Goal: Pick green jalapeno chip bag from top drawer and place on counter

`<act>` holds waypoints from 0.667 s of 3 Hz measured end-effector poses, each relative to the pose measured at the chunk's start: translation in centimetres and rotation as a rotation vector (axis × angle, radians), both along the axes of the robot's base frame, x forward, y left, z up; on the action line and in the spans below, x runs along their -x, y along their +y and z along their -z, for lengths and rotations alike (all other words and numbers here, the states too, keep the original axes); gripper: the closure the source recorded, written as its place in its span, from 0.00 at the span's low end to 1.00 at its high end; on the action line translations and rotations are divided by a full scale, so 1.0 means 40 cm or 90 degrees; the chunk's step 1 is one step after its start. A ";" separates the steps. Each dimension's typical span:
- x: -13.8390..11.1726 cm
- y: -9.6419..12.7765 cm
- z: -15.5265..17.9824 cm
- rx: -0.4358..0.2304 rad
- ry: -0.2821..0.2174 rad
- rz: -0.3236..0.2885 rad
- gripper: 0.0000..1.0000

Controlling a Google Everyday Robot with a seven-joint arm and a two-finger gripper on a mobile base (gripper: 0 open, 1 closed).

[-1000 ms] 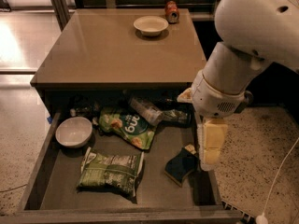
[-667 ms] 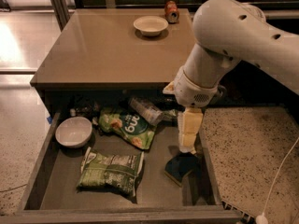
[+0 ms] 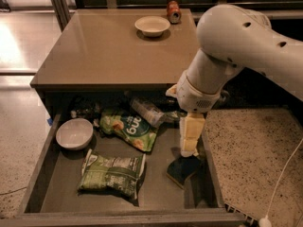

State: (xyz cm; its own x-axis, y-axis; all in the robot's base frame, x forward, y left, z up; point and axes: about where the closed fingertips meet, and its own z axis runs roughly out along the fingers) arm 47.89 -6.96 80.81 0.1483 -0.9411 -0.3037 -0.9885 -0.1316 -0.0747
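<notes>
The green jalapeno chip bag is lying flat near the front of the open top drawer, beside a white bowl. The gripper is hanging well apart from it at the drawer's right, just above a dark sponge; it is spread wide open.

The counter is glossy; the green jalapeno chip bag is crinkled film; the gripper, matt cream plastic, hangs over the right side of the top drawer.
</notes>
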 end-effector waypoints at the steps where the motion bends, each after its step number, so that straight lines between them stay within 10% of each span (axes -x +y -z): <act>1: -0.003 0.018 0.060 -0.007 -0.037 0.012 0.00; 2: 0.009 0.048 0.165 -0.004 -0.056 0.005 0.00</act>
